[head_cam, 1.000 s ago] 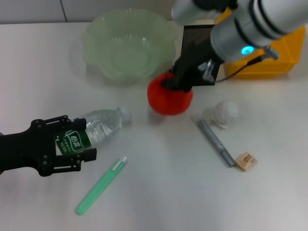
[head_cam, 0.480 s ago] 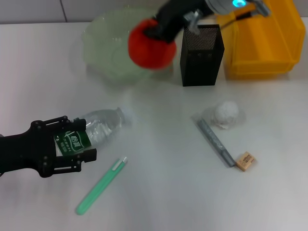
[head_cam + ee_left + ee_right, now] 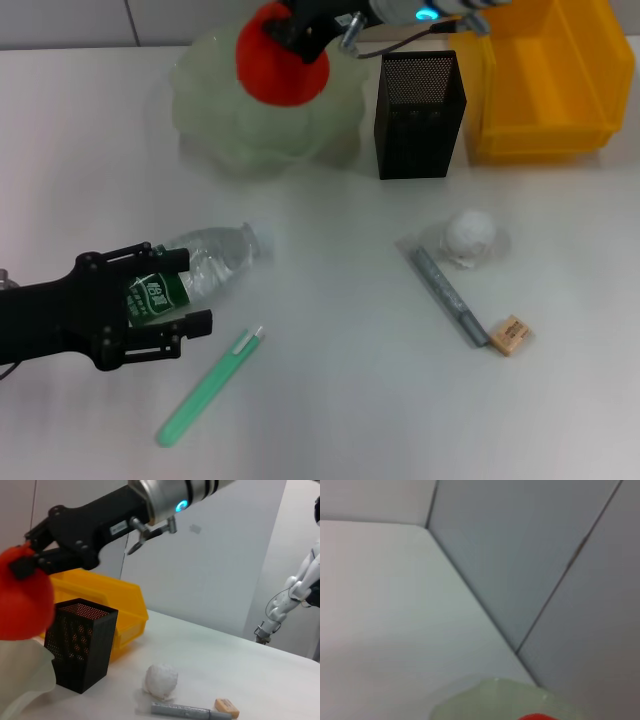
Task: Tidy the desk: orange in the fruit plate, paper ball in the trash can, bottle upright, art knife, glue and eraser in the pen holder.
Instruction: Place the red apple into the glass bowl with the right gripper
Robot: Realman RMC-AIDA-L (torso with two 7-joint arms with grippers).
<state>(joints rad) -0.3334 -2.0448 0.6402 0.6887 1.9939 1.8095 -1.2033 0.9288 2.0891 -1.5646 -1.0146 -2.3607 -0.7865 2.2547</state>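
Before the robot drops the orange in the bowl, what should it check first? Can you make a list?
1. Right pincer gripping the orange: ok.
2. Orange above the green fruit plate: ok in the head view.
3. Plate free of other things: cannot tell, the orange hides part of it.
4. Pen holder out of the way: ok, it stands beside the plate.
5. Left pincer clear of the drop: ok, it is down at the lying bottle.

Right gripper (image 3: 290, 30), at twelve o'clock, is raised and clamped closed. Left gripper (image 3: 165, 300), at eight o'clock, lies low, fingers spread.
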